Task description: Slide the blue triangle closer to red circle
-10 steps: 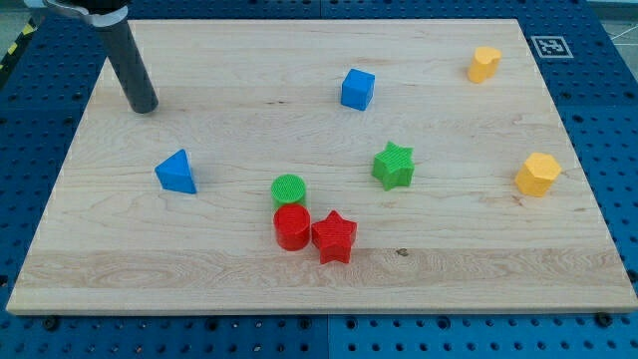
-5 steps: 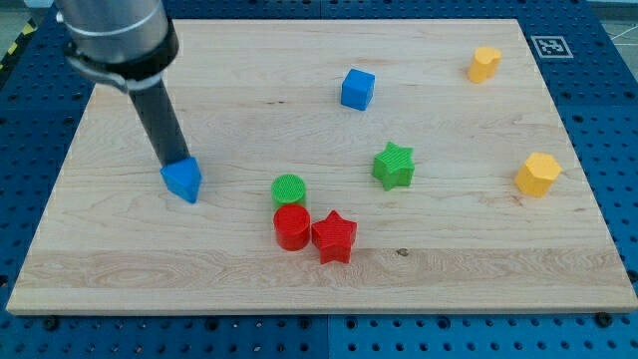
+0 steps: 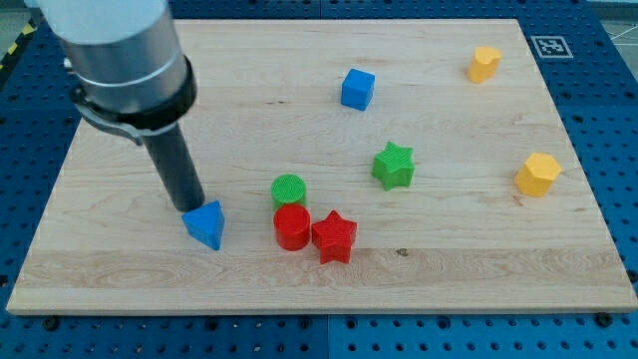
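The blue triangle (image 3: 205,223) lies on the wooden board (image 3: 478,239), left of the red circle (image 3: 292,227) with a clear gap between them. My tip (image 3: 192,206) touches the triangle's upper left corner. The dark rod rises up and to the view's left from there. The red circle sits just below the green circle (image 3: 288,188) and touches the red star (image 3: 334,236) on its right.
A blue cube (image 3: 357,89) sits at the top middle. A green star (image 3: 393,166) lies right of centre. A yellow block (image 3: 483,63) is at the top right and another yellow block (image 3: 537,175) near the right edge.
My tip moved down and to the right across the board, met the blue triangle and pushed it down and right, nearer the red circle.
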You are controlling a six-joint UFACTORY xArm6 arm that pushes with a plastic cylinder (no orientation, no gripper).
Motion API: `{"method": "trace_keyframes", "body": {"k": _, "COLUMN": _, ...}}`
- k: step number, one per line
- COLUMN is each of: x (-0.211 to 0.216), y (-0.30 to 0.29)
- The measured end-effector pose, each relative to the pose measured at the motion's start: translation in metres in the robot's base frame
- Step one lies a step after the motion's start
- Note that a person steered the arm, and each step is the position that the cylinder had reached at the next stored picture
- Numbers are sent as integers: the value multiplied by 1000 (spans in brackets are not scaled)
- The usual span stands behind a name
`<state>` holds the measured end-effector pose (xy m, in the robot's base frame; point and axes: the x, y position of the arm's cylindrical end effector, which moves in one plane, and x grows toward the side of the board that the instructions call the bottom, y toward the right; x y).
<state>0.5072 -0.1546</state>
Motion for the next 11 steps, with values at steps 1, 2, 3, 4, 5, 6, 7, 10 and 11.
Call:
{"method": "trace_keyframes", "body": {"k": 1, "x": 6, "y": -17}}
{"method": "trace_keyframes", "body": {"k": 2, "x": 43, "y": -19}}
{"method": "trace_keyframes", "body": {"k": 3, "x": 90, "y": -19}}
{"method": "trace_keyframes", "body": {"k": 4, "x": 89, "y": -9}}
{"method": "trace_keyframes", "body": {"k": 5, "x": 75, "y": 23}}
{"method": "trace_keyframes", "body": {"k": 6, "x": 51, "y": 39}}
{"method": "trace_keyframes", "body": {"k": 7, "x": 54, "y": 38}}
{"method": "trace_keyframes", "body": {"k": 10, "x": -16, "y": -27}}
{"method": "trace_keyframes", "body": {"k": 11, "x": -16, "y": -23}}
